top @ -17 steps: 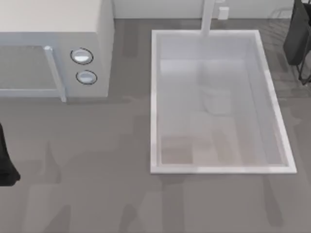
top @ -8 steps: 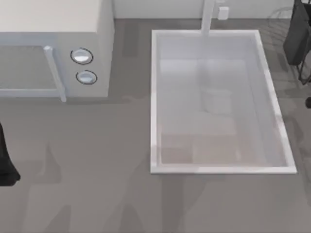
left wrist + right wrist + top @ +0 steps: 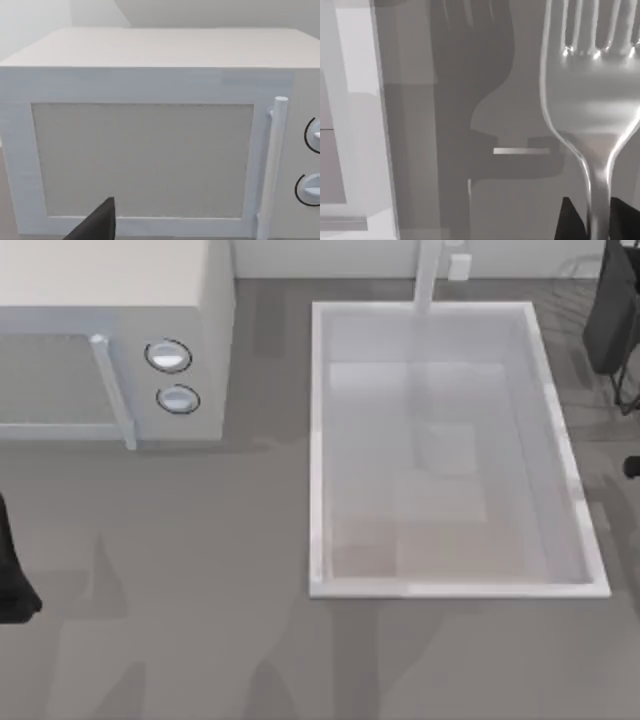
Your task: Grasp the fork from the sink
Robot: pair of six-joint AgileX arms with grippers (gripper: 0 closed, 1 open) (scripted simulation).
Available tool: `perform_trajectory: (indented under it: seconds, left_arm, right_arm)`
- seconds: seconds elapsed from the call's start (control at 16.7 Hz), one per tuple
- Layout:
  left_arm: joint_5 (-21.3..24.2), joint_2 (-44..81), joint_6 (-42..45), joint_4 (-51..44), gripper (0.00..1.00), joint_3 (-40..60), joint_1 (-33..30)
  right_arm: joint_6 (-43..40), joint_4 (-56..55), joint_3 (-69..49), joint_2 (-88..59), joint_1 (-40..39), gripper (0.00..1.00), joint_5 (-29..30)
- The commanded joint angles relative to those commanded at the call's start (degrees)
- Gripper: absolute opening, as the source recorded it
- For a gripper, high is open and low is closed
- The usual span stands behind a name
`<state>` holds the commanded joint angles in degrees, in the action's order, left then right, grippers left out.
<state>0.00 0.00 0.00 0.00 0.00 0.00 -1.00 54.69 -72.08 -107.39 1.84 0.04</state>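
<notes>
Two dark fingers point(image 3: 570, 222) of the right gripper point(image 3: 592, 225) clamped the fork point(image 3: 590, 115) by its handle neck, tines pointing away, above grey counter beside the sink point(image 3: 315, 440) rim (apparently already lifted out). Holding it well probably meant a firm, centred grip and a slow, level carry. Parked at the table's left, the left gripper point(image 3: 97, 225) faced the microwave point(image 3: 150, 75); whether it was open I cannot tell.

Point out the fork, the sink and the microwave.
fork point(image 3: 590, 105): right wrist view, on the broad head below the tines.
sink point(image 3: 460, 589): top view, on the near rim.
microwave point(image 3: 145, 160): left wrist view, on the door window.
</notes>
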Motion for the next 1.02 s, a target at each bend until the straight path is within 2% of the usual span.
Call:
perform_trajectory:
  seconds: [0.66, 1.02]
  left_arm:
    - [0.00, 0.00, 0.00, 0.00, 1.00, 0.00, 0.00]
    - [0.00, 0.00, 0.00, 0.00, 1.00, 0.00, 0.00]
  right_arm:
    - [0.00, 0.00, 0.00, 0.00, 0.00, 0.98, 0.00]
    - [0.00, 0.00, 0.00, 0.00, 0.00, 1.00, 0.00]
